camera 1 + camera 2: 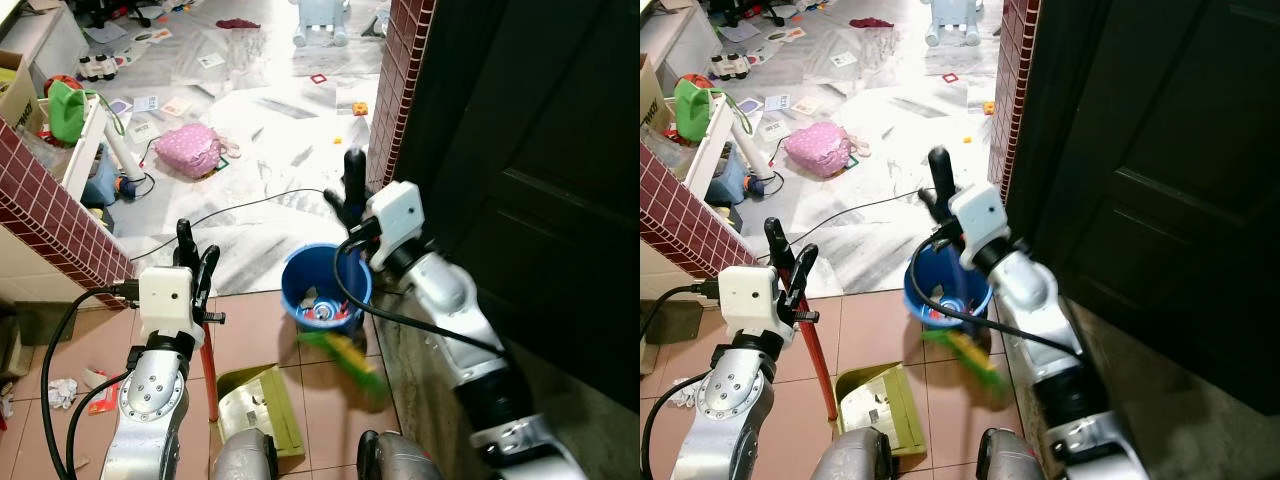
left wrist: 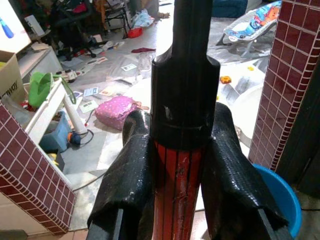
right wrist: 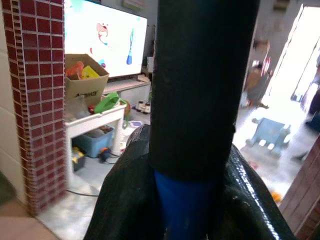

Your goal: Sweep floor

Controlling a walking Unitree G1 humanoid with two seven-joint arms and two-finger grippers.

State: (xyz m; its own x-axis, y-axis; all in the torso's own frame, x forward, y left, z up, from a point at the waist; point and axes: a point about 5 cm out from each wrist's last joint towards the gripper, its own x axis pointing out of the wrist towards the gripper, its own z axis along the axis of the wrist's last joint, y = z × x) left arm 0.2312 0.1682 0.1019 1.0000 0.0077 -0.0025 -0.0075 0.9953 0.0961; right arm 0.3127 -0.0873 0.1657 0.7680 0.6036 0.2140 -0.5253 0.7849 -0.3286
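My left gripper is shut on the red pole of an olive-green dustpan standing on the tiled floor by my feet; in the left wrist view both fingers clamp the pole just below its black cap. My right gripper is raised beside the tiled pillar, shut on the broom's black-and-blue handle. The green and yellow broom head is blurred, low on the tiles just in front of a blue bucket with scraps inside.
A dark door and a tiled pillar close the right side; a tall tiled pillar stands left. Crumpled paper lies on the tiles. A black cable, a pink bag and scattered papers litter the marble floor beyond.
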